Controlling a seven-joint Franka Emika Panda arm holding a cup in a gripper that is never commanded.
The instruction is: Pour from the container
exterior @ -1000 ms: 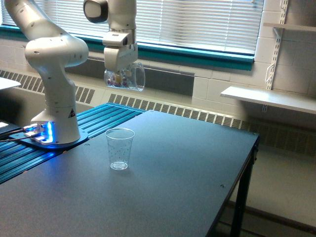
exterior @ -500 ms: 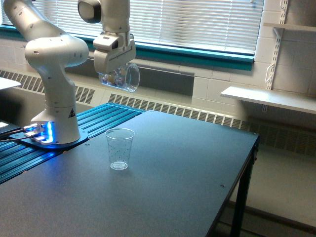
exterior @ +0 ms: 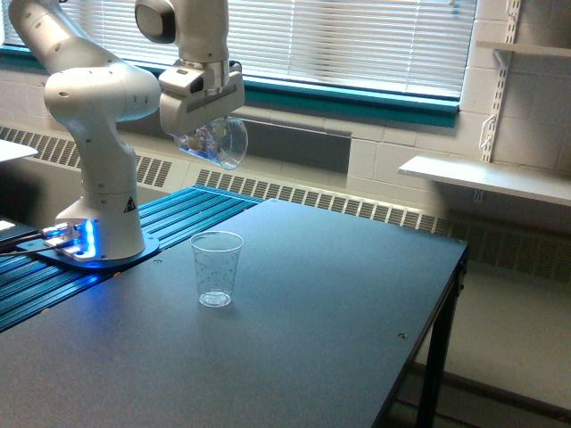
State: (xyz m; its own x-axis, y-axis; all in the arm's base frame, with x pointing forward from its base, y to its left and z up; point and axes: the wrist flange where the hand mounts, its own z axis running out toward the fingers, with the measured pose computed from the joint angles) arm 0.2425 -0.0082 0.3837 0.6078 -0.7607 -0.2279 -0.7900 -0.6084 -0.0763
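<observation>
A dark worktop [exterior: 339, 303] stands before a window with lowered blinds [exterior: 357, 40] and a long wall radiator in this laboratory scene. The white robot arm [exterior: 94, 107], mounted at the worktop's nine o'clock edge on a blue-lit base, holds the container [exterior: 219, 141] high in the air, its tool [exterior: 201, 98] clamped on the small clear cup. The container is tipped well over, its mouth facing down and toward the exterior view's right, with small pale pieces visible inside. It hangs well above the speckled cup [exterior: 217, 268], which stands upright on the worktop, roughly at six o'clock from the container.

The pour appears under way but unfinished: the contents seem to sit in the container, nothing can be seen falling, and the speckled cup looks empty apart from its dark flecks. Further tilting is probably needed.

Compared with half a second ago, the container has tipped further, and the tool has shifted slightly toward the exterior view's left. The speckled cup has not moved.
</observation>
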